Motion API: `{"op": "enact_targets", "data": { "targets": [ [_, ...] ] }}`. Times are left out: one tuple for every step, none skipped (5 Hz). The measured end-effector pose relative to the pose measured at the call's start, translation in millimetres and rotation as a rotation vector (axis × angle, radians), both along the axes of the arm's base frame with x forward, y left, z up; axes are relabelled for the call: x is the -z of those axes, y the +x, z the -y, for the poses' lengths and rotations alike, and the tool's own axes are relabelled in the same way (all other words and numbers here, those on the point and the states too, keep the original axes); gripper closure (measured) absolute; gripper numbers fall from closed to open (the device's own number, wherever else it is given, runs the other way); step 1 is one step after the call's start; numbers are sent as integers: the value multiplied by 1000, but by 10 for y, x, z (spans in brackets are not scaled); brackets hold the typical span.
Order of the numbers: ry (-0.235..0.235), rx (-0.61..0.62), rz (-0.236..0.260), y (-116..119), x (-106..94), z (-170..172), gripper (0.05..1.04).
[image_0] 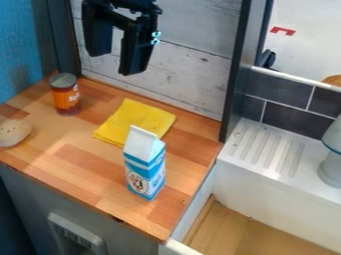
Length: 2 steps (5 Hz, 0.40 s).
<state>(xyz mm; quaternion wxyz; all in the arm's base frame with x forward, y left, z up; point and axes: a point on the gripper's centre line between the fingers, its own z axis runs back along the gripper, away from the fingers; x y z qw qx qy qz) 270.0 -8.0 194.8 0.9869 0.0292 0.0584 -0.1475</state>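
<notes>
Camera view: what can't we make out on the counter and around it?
All in the camera view:
Pale round object: left part, cut by left edge
Yellow cloth: part of near side, behind carton
Carton: contents, hidden by its walls
Grey vessel: right side, cut by right edge
Can: label print, too small
Claw: upper mount, cut by top edge

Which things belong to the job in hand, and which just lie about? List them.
Likely the job's, being nearest the black gripper, its jaws open:
flat yellow cloth
orange can with grey top

Probably just lying about:
blue-and-white gabled carton
rounded beige object, left edge
pale grey object, right edge
</notes>
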Motion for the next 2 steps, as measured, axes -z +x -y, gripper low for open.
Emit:
{"op": "enact_targets", "data": {
  "targets": [
    [0, 0, 0, 0, 0, 0, 84],
    [0, 0, 5, 0, -12, 0, 84]
  ]
}}
